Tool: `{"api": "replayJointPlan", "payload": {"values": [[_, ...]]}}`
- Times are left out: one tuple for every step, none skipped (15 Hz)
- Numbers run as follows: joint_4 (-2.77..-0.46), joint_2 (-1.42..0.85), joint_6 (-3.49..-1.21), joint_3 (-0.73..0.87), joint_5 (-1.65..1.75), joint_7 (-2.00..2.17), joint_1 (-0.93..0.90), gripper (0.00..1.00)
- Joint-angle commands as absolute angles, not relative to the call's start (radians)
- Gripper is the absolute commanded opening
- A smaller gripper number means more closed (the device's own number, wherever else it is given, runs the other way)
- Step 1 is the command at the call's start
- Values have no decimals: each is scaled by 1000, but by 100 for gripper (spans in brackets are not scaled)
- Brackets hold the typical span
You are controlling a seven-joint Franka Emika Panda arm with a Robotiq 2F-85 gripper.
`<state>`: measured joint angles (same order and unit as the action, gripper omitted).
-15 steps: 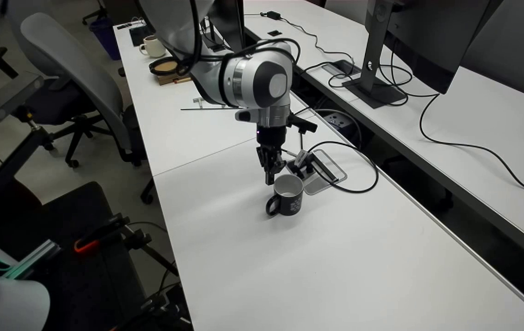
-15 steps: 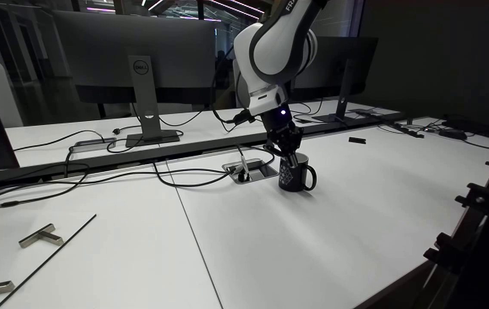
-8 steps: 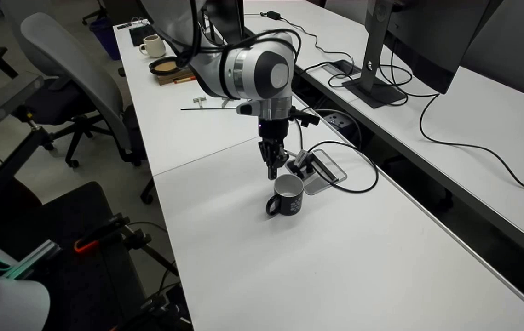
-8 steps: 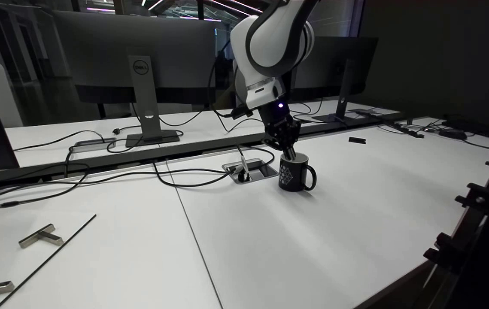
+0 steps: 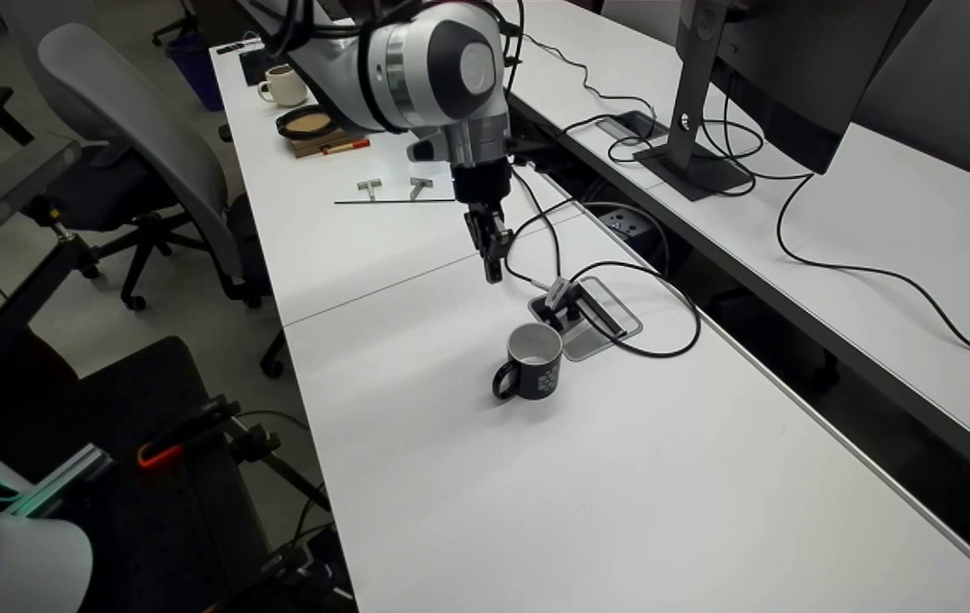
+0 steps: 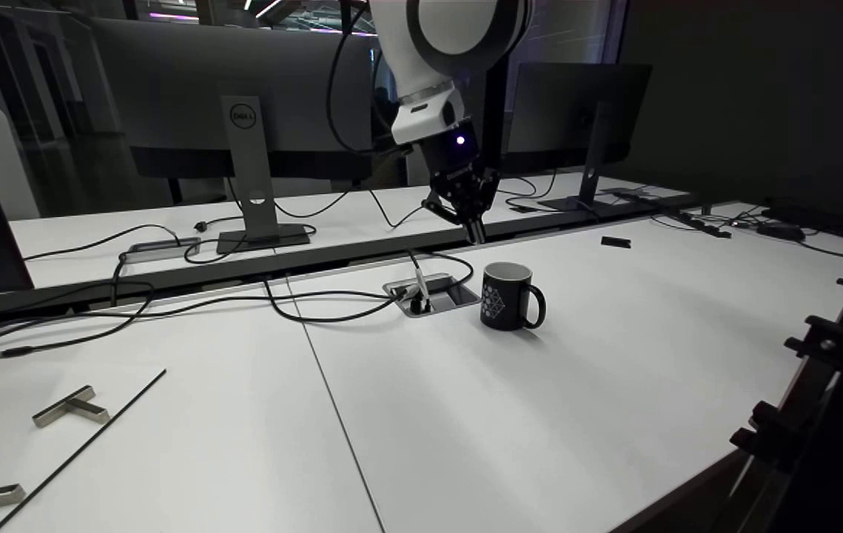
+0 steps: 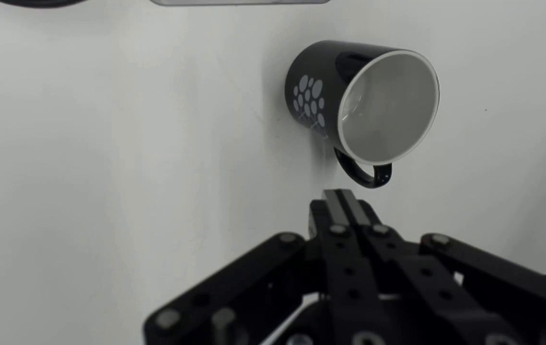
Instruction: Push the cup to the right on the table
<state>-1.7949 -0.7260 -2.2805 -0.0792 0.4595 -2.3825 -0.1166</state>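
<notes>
The cup [image 5: 539, 380] is a dark grey mug with a pale inside. It stands upright on the white table [image 5: 433, 494], and shows whole in both exterior views, with its patterned side and handle visible on the body [image 6: 501, 305]. In the wrist view the cup [image 7: 318, 91] is above the fingertips, its handle pointing down toward them. My gripper [image 5: 493, 277] is up in the air, apart from the cup, on its far side in that exterior view. The gripper [image 6: 476, 235] is above and left of the cup in an exterior view. Its fingers [image 7: 341, 194] are shut with nothing between them.
A recessed cable box [image 5: 591, 319] with plugs and looping black cables lies close to the cup. Metal T-shaped pieces [image 6: 72, 407] lie on the table. A cream mug [image 5: 284, 86] and a wooden block [image 5: 321, 145] stand farther along. A monitor [image 6: 243, 96] stands on the neighbouring desk.
My gripper has risen and drawn back from beside the cup's rim, up in both exterior views. The cup has stayed in place.
</notes>
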Motion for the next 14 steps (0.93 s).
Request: {"api": "replayJointPlan", "payload": {"values": [[-1900,-620,-2332,-72,481,-2277,-137,0],[-1906,-610,-2337,-77,474,-2265,-134,0],[-1913,-602,-2343,-82,470,-2255,-131,0],[-1854,-650,-2310,-89,465,-2293,-125,26],[-1857,-644,-2310,-91,464,-2291,-125,2],[-1857,-645,-2310,-91,464,-2291,-125,7],[-1857,-647,-2310,-91,464,-2291,-125,16],[-1857,-649,-2310,-91,464,-2291,-125,23],[-1857,-650,-2310,-91,464,-2291,-125,26],[-1857,-650,-2310,-91,464,-2291,-124,26],[-1857,-650,-2310,-91,464,-2291,-124,26],[-1857,-650,-2310,-91,464,-2291,-124,26],[-1857,-650,-2310,-91,464,-2291,-124,26],[-1857,-650,-2310,-91,464,-2291,-124,26]]}}
